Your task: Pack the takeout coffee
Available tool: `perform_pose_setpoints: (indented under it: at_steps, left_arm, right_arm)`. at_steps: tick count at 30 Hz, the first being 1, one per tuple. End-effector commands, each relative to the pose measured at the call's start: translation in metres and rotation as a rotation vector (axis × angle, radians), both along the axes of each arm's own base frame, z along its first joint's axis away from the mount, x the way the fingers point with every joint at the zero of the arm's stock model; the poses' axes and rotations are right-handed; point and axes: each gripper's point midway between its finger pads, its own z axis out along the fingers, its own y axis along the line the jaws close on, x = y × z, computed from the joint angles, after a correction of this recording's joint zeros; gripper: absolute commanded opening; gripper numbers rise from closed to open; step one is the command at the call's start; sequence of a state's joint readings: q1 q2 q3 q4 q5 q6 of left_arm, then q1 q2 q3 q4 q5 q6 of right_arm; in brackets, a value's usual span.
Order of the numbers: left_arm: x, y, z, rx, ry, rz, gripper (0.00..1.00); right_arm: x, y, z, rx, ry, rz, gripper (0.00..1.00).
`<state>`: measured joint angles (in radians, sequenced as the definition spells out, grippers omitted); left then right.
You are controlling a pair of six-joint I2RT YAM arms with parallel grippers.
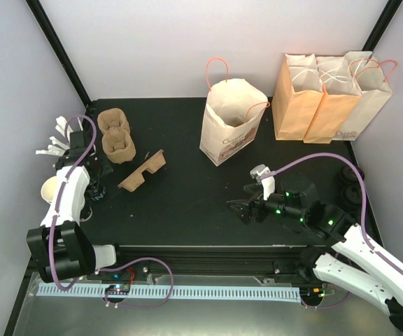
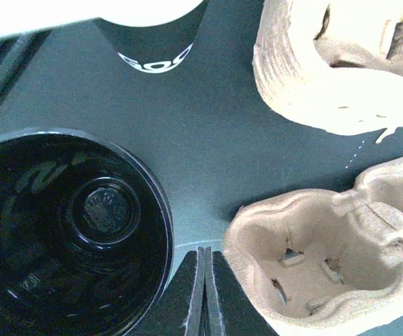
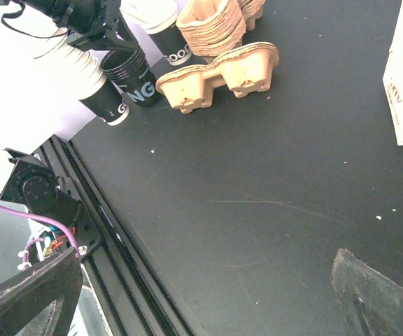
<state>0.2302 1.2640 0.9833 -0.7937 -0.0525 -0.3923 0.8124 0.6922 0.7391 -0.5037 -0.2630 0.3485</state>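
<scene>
The takeout coffee is a stack of black paper cups standing at the table's left edge. From above, its glossy black round top has a smaller ring inside, and I cannot tell whether that is a lid. My left gripper is shut on nothing, its fingers pressed together just right of the stack, between it and a pulp carrier. In the top view the left gripper is by the cups. My right gripper hangs open over bare table, far from the stack.
An open white paper bag stands at the back centre, with three upright bags against the right wall. A stack of carriers and a loose carrier lie at the left. More cups crowd the left edge.
</scene>
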Motion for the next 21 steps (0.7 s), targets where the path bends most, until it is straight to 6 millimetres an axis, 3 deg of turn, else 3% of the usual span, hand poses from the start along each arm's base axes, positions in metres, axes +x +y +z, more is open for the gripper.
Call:
perform_pose_setpoints:
  at_steps: [1, 4, 6, 12, 21]
  left_arm:
    - [0.005, 0.008, 0.029, 0.045, -0.05, -0.001, 0.05]
    - [0.004, 0.014, 0.029, 0.073, -0.039, 0.019, 0.32]
    - [0.001, 0.02, 0.027, 0.101, -0.022, 0.04, 0.42]
    - [-0.003, 0.032, 0.022, 0.169, 0.009, 0.064, 0.43]
    - [0.009, 0.021, -0.007, 0.108, 0.056, -0.019, 0.38]
  right_arm:
    - [0.002, 0.0, 0.006, 0.01, -0.02, -0.008, 1.0]
    - [0.002, 0.001, 0.005, 0.009, -0.02, -0.007, 1.0]
    - [0.002, 0.001, 0.005, 0.011, -0.016, -0.007, 1.0]
    - [0.001, 0.0, 0.004, 0.003, -0.02, -0.005, 1.0]
    - [0.002, 0.001, 0.012, 0.004, -0.04, 0.003, 1.0]
